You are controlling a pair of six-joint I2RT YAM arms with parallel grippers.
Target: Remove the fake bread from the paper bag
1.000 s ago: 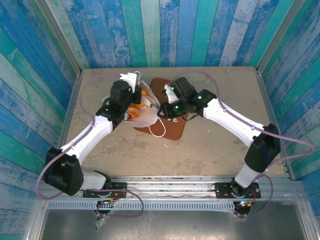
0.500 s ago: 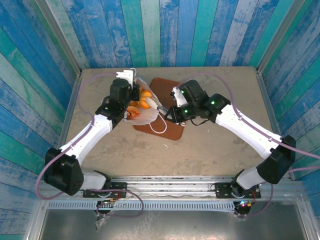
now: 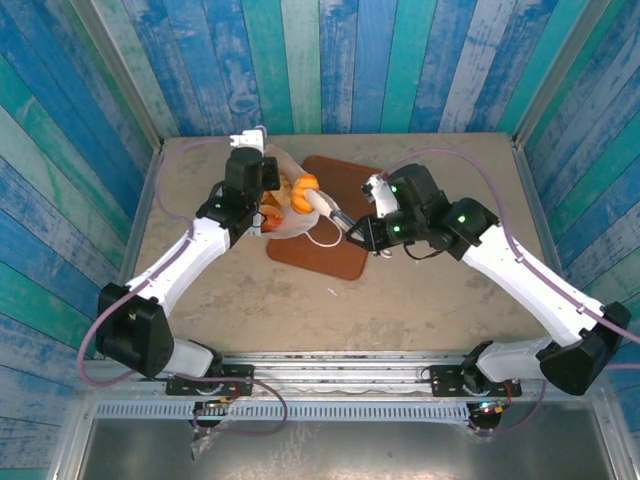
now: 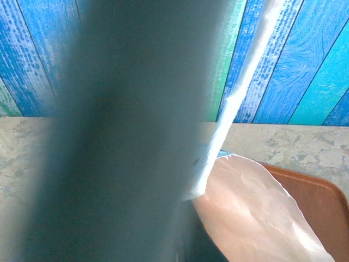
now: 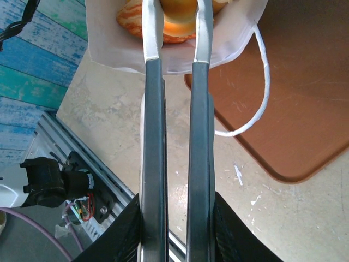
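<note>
Fake bread (image 5: 180,8) was gripped in tongs held by right gripper (image 5: 178,22), at paper bag (image 3: 285,225) mouth, left gripper (image 3: 262,185) pinched shut on bag rim.

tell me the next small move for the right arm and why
Probably draw the right gripper straight back out of the paper bag: its tongs are closed on an orange fake bread piece at the bag's mouth.
</note>
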